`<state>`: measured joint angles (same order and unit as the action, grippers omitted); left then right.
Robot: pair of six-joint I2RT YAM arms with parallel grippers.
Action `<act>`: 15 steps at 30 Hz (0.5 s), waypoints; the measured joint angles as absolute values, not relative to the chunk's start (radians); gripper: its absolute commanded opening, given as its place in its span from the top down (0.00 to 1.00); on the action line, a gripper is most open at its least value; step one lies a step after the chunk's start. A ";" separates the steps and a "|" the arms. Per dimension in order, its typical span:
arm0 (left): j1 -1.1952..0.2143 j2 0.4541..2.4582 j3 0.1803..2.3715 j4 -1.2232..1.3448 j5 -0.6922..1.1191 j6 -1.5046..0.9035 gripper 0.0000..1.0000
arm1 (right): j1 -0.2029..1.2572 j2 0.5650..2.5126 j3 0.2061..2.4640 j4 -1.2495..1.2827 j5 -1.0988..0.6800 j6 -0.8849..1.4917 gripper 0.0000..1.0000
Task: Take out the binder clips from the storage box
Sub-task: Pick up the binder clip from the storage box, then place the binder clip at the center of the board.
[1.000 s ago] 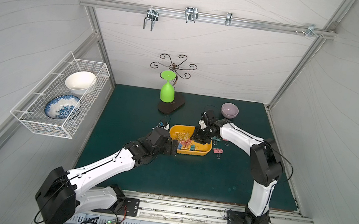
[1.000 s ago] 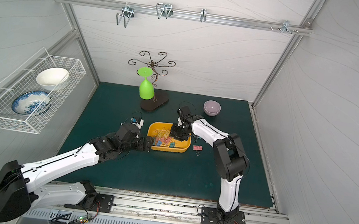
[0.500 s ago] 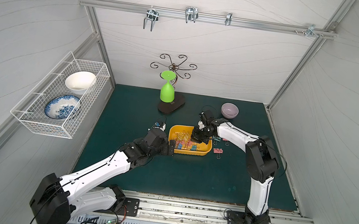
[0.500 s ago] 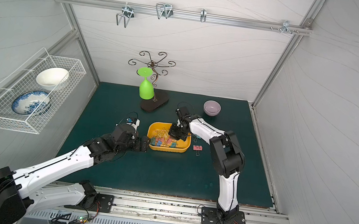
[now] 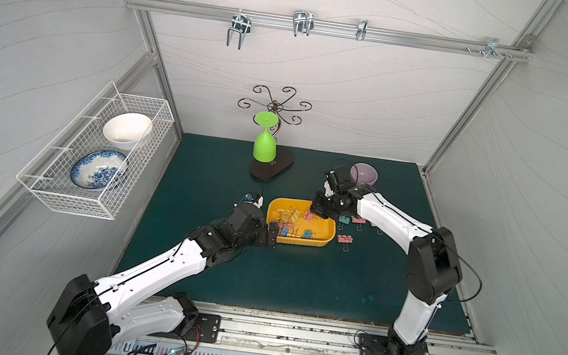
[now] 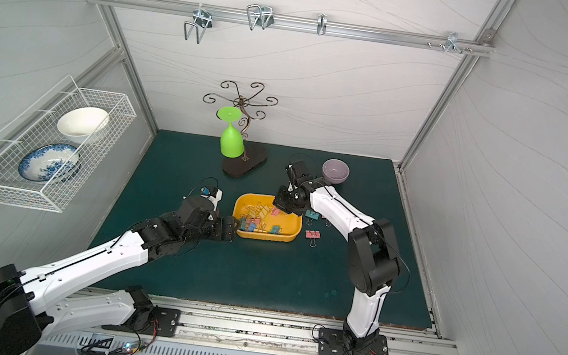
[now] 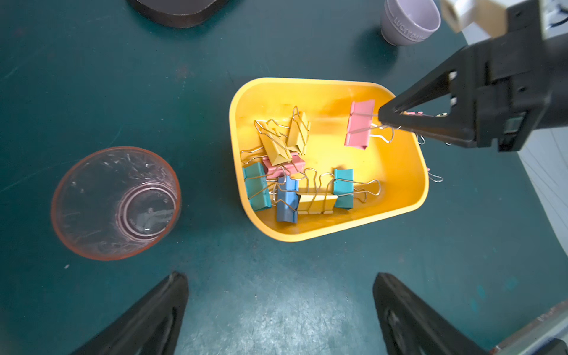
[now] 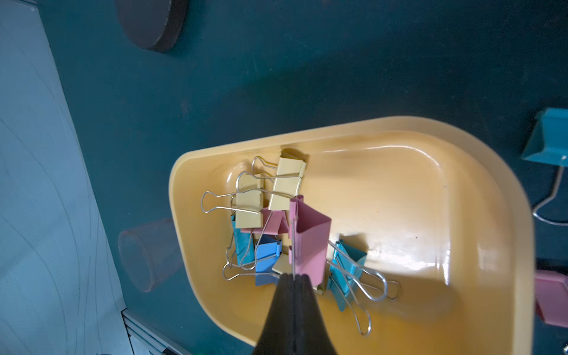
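The yellow storage box [image 5: 326, 243] [image 6: 291, 238] stands mid-table on the green mat. Several binder clips [image 7: 289, 190] [image 8: 264, 212] in yellow, pink, teal and blue lie heaped at one end of it. My right gripper [image 8: 294, 278] [image 7: 382, 118] is shut on the wire handle of a pink binder clip [image 8: 309, 242] [image 7: 359, 123], which hangs from it over the box's inside. My left gripper [image 7: 276, 276] [image 5: 271, 235] is open and empty above bare mat, just short of the box's near left corner. Four more clips [image 5: 344, 238] [image 6: 312, 214] lie on the mat right of the box.
A clear pinkish cup [image 7: 115, 203] stands on the mat left of the box. A lilac bowl [image 5: 363, 174] sits behind the right arm. A green glass [image 5: 265, 145] hangs upside down on a dark-based stand [image 5: 270, 171]. A white wire basket [image 5: 97, 156] with two bowls hangs on the left wall.
My right gripper's jaws have closed on the pink clip's wire handle and shifted slightly toward the box's back right. The left arm has barely moved.
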<state>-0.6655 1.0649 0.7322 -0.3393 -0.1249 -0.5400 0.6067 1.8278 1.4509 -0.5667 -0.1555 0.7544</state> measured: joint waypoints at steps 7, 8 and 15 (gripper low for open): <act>-0.668 1.122 0.733 -0.311 -0.084 -0.554 0.02 | 0.574 1.581 1.317 -0.570 -0.068 0.763 1.00; -0.672 1.135 0.733 -0.310 -0.081 -0.554 0.02 | 0.558 1.529 1.283 -0.567 -0.058 0.770 1.00; -0.760 1.256 0.817 -0.305 -0.097 -0.550 0.02 | 0.382 1.212 1.019 -0.549 -0.004 0.841 1.00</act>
